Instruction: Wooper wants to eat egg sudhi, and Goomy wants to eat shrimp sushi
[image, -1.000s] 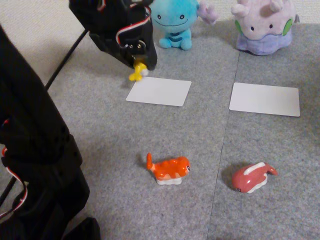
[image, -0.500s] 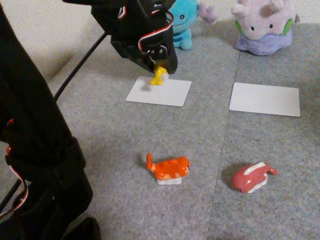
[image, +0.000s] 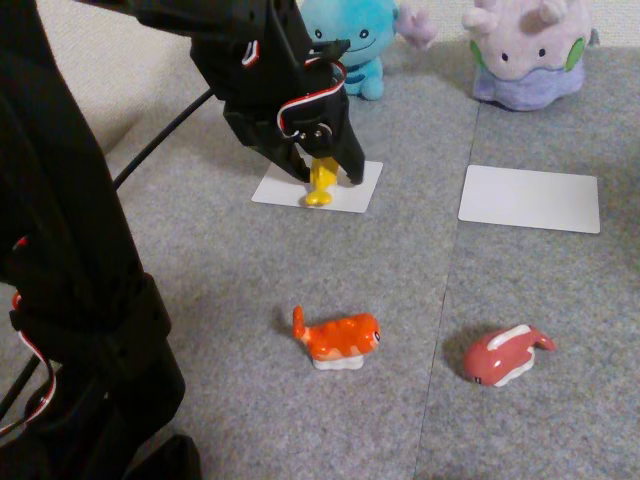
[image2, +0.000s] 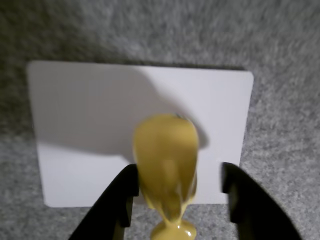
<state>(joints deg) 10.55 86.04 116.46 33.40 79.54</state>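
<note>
Yellow and glossy, the egg sudhi (image2: 166, 165) sits between my two black fingers (image2: 120, 200), hanging tail-down over the white card (image2: 90, 135) that lies in front of Wooper (image: 350, 45). In the wrist view one finger touches its side while a gap shows between the toy and the other, so I cannot tell whether my gripper (image: 322, 180) is clamping it or has let go; in the fixed view the toy's (image: 320, 182) lower end is at the card's near edge, though I cannot tell if it touches the card (image: 350, 190).

Wooper, the light blue plush, stands just behind that card at the back of the grey carpet (image: 250, 270), partly hidden by my arm. Goomy (image: 525, 50), the pale lilac plush, sits to the right of it in the fixed view, with a second white card (image: 530, 198) lying bare in front of it.

Nearer the camera, the orange shrimp sushi (image: 338, 338) rests on the carpet on its white base, tail up at the left. A red-pink toy (image: 505, 355) lies to its right, well apart from it, across the seam in the carpet. My black base (image: 70, 330) with its red and white wires stands at the left edge of the fixed view.
</note>
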